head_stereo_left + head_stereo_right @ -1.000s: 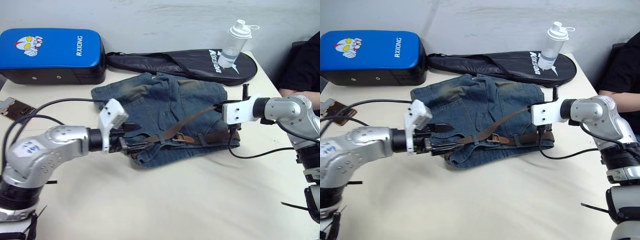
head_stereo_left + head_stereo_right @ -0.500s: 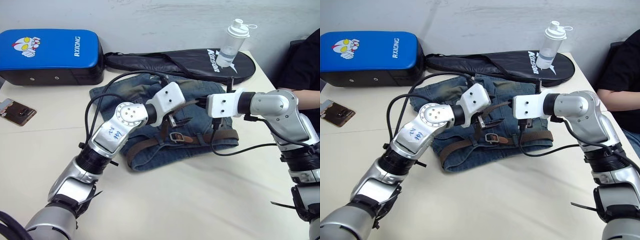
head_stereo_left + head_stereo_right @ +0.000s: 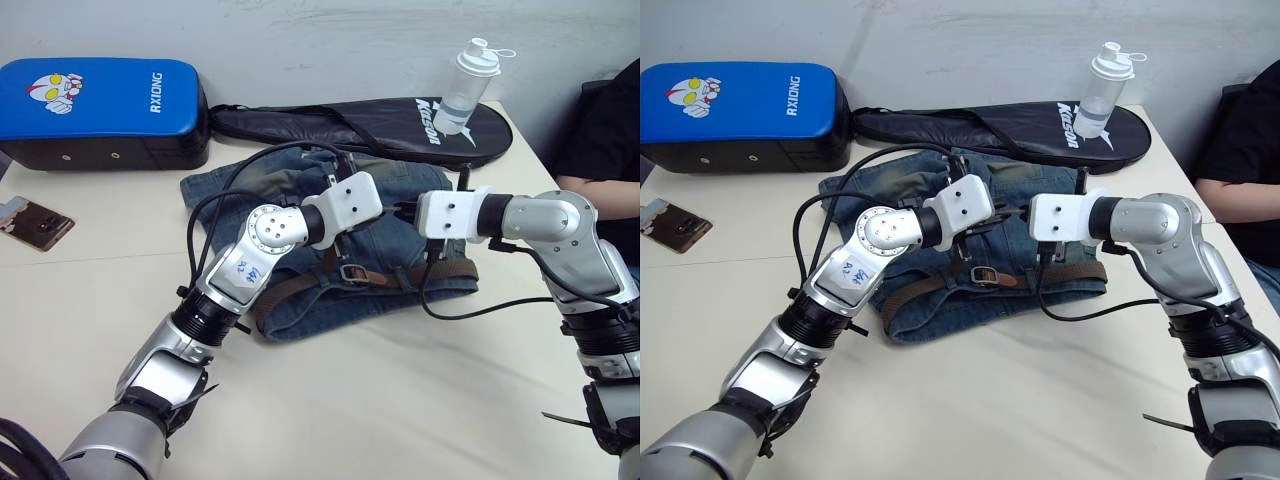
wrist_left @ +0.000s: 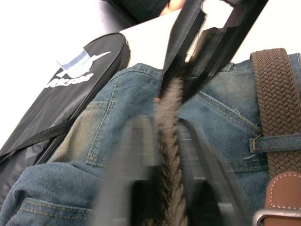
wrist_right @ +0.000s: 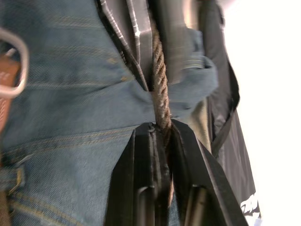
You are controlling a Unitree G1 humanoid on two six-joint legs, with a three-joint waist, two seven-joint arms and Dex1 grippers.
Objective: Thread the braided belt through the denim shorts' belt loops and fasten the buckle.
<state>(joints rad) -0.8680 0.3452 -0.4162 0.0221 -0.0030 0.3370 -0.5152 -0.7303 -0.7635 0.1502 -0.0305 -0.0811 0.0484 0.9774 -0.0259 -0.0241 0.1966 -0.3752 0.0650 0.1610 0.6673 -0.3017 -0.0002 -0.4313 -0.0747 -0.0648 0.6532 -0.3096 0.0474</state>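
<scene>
The denim shorts (image 3: 232, 188) lie flat in the middle of the table. The braided belt (image 3: 292, 290) runs along their near waistband, under a belt loop (image 4: 275, 141), with the buckle (image 3: 352, 272) lying on the denim. The belt's free end rises off the shorts to the two grippers, which meet tip to tip above the middle of the shorts. My left gripper (image 3: 388, 213) is shut on that strap (image 4: 167, 108). My right gripper (image 3: 408, 211) faces it, with its fingers closed on the same strap (image 5: 160, 80) a little further along.
At the back edge are a blue pad (image 3: 100, 95), a black racket bag (image 3: 370, 125) and a clear bottle (image 3: 468, 85). A phone (image 3: 35, 225) lies at the far left. A person (image 3: 610, 130) sits at the right. A black cable (image 3: 470, 310) hangs from my right arm.
My left arm swung from the shorts' left edge to their middle, and its gripper closed on the belt's free end. My right gripper moved slightly left with the strap.
</scene>
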